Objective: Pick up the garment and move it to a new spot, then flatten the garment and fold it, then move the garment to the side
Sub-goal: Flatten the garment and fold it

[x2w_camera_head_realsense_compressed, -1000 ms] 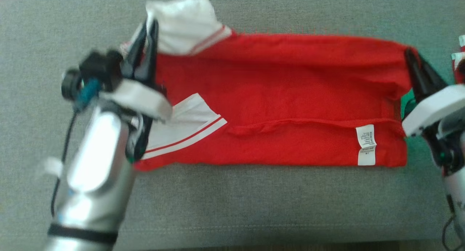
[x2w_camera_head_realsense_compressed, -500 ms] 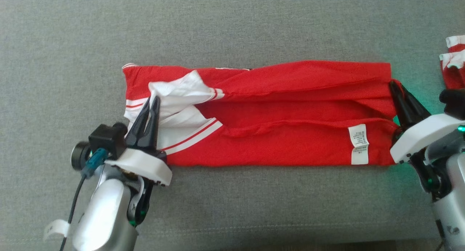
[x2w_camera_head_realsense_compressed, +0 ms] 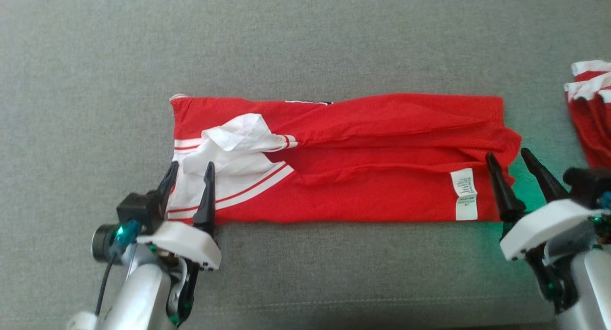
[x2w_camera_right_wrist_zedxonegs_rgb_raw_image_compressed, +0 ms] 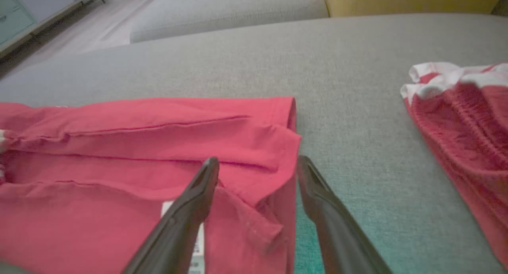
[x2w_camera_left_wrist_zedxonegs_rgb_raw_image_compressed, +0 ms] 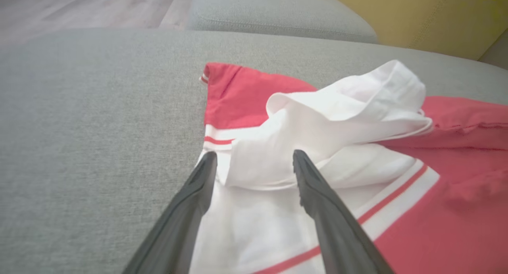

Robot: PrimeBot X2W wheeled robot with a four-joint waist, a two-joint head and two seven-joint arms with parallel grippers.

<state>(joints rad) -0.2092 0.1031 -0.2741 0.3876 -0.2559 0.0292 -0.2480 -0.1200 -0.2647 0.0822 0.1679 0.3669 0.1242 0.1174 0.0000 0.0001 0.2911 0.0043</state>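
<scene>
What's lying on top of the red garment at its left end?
A rumpled white striped flap lies folded over the red garment there, likely its own sleeve or collar. Whatever lies beneath that flap is covered and cannot be seen.

1. grey woven fabric cushion [x2w_camera_head_realsense_compressed: 305, 43] is what everything sits on.
2. long red garment with white striped trim [x2w_camera_head_realsense_compressed: 363, 177] lies folded in a band across the middle, small white care label [x2w_camera_head_realsense_compressed: 465, 194] near its right end.
3. another red-and-white garment [x2w_camera_head_realsense_compressed: 589, 120] sits bunched at the right edge, apart from the first.
</scene>
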